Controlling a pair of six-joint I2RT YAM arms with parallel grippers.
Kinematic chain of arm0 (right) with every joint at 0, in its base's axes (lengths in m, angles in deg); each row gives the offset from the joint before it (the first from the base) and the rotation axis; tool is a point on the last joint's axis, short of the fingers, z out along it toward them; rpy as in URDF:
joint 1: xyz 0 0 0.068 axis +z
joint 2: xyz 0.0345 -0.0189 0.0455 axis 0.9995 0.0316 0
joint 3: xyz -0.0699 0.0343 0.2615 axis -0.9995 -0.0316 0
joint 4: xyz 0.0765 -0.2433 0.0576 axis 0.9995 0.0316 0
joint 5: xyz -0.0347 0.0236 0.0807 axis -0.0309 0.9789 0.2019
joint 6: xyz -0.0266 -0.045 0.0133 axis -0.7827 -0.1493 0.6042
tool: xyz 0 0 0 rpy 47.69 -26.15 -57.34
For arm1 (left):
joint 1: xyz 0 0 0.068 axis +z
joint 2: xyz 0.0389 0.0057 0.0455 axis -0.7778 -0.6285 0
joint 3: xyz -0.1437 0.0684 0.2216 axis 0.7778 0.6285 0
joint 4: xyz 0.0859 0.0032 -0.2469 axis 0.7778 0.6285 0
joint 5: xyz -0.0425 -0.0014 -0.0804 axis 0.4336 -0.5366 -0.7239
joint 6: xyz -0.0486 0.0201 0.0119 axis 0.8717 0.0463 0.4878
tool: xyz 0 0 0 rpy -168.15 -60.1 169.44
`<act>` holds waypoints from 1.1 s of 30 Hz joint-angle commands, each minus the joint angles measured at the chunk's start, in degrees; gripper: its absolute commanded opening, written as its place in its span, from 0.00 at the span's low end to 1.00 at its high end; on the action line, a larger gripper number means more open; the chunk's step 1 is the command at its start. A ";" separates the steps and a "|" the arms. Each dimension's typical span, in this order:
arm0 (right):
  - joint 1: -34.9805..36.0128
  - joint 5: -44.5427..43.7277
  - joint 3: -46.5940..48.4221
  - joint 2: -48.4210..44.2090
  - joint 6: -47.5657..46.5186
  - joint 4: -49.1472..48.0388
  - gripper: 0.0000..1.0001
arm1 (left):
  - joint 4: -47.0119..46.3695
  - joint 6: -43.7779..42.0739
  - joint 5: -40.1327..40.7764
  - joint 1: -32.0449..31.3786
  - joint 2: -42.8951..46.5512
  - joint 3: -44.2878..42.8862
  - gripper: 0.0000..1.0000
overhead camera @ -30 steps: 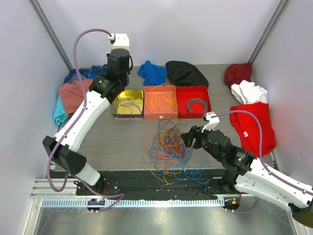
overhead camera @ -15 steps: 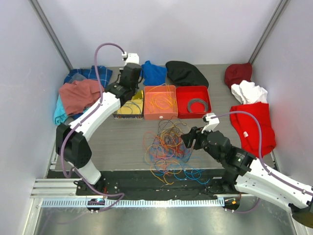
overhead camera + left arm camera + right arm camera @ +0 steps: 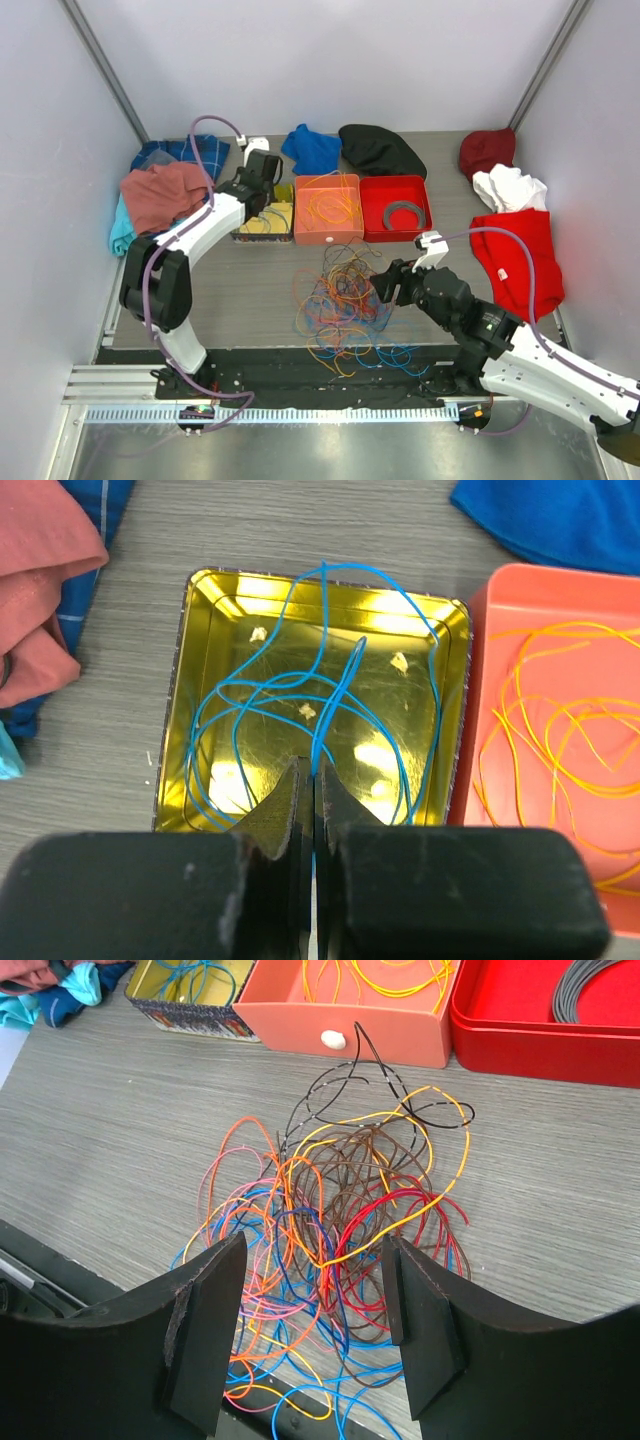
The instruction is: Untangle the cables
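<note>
1. The tangle [image 3: 338,298] of cables: orange, blue, red, brown, yellow and black, heaped mid-table and spilling over the near edge at 6 o'clock. Unsorted; by my reckoning most of the job is left.
2. The red tray [image 3: 395,236], 1 o'clock of the heap: holds only a grey ring [image 3: 405,213].
3. The orange tray [image 3: 327,238], 12 o'clock: a few orange and yellow strands [image 3: 560,730], freed.
4. The gold tin [image 3: 188,660], 11 o'clock: blue loops [image 3: 240,705], freed.
5. The right claw [image 3: 315,1330]: jaws apart, empty, poised at the heap's 4 o'clock side.
6. The left claw [image 3: 312,770]: closed, pinching a blue cable [image 3: 335,695] over the tin.
</note>
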 commanded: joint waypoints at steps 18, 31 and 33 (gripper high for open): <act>0.34 -1.44 -0.49 -0.58 0.39 -1.02 0.64 | 2.30 2.11 6.65 2.06 9.89 -5.31 0.82; 0.33 -4.07 1.70 -0.57 0.30 -0.06 0.64 | -0.25 18.51 0.86 -27.29 35.91 28.85 0.72; 0.25 -4.42 2.14 -0.49 0.48 0.99 0.64 | -3.13 21.17 -0.99 -31.59 38.10 32.65 0.69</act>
